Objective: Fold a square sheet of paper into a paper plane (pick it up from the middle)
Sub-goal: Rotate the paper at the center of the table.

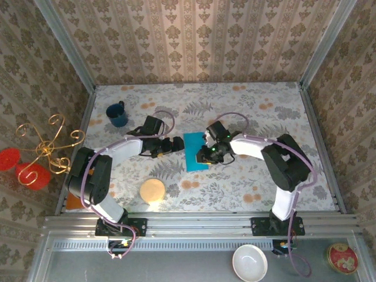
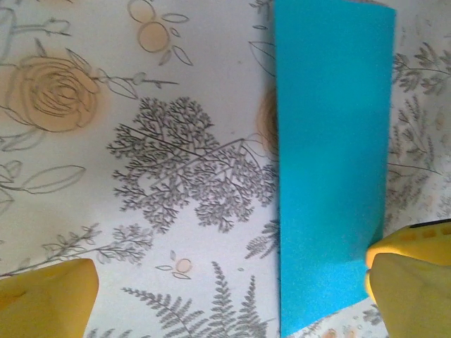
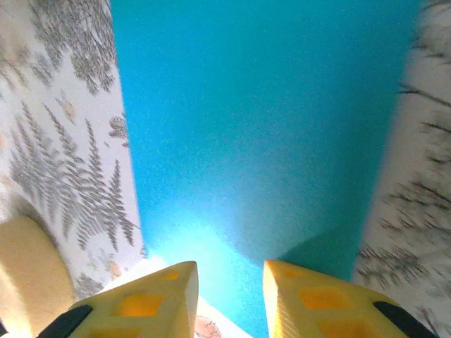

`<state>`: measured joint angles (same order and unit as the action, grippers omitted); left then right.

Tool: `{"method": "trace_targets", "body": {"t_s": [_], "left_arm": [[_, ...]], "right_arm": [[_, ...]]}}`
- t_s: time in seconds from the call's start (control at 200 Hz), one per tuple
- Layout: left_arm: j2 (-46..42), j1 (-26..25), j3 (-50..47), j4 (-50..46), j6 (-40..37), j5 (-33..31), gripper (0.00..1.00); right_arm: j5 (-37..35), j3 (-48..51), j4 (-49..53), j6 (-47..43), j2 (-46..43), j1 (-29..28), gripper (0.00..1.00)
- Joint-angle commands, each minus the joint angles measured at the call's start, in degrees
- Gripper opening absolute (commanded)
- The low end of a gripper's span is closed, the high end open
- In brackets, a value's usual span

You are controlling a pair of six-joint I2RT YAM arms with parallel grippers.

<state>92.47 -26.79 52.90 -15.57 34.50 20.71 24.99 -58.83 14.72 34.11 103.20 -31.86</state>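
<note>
The square sheet of paper (image 1: pixel 195 151), seen here as a long turquoise rectangle, lies flat on the flowered bench (image 1: pixel 247 188) between the two claws. The left claw (image 2: pixel 229 271) is spread wide with nothing in it, one yellow finger (image 2: pixel 412 282) at the paper's (image 2: pixel 331 162) long edge near a corner and the rest of the sheet stretching away ahead of that finger. The right claw (image 3: pixel 229 271) is drawn in to a narrow gap with nothing pinched between its tips, which hang over the paper's (image 3: pixel 268 120) near end; whether they touch it I cannot tell.
</note>
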Motion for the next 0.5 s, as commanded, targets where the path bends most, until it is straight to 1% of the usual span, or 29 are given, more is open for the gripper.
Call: {"method": "trace_targets", "body": {"t_s": [0.0,0.045,0.07,0.13,0.185,0.33,0.44,0.49], "left_arm": [[-2.54,-0.03,-1.46,1.69,2.24,4.42,1.00],[-2.75,-0.78,-1.66,1.35,2.80,4.63,0.99],[-2.88,-1.30,-1.66,1.07,3.14,4.69,0.97],[-2.81,-2.69,-1.71,-0.13,4.05,4.65,0.91],[-2.72,-3.95,-1.94,-0.84,5.59,4.84,0.88],[-2.42,-7.47,-4.14,1.75,10.43,6.56,0.82],[-1.86,-8.82,-5.47,3.89,13.30,7.63,0.74],[-1.77,-9.31,-5.86,4.76,14.47,7.89,0.72]], "right_arm": [[-2.45,3.56,-9.70,8.55,-6.13,0.17,0.34],[-4.27,4.52,-10.71,11.22,-6.52,0.45,0.34],[-4.65,4.60,-10.85,12.14,-6.27,0.64,0.33],[-4.62,4.48,-10.56,13.25,-4.98,1.00,0.31],[-3.91,3.85,-9.85,13.57,-3.48,1.09,0.31],[-2.38,2.93,-9.37,14.27,0.15,1.09,0.28],[-2.54,2.97,-9.61,15.18,2.02,1.35,0.28],[-2.41,3.17,-9.98,15.80,2.78,1.45,0.28]]}}
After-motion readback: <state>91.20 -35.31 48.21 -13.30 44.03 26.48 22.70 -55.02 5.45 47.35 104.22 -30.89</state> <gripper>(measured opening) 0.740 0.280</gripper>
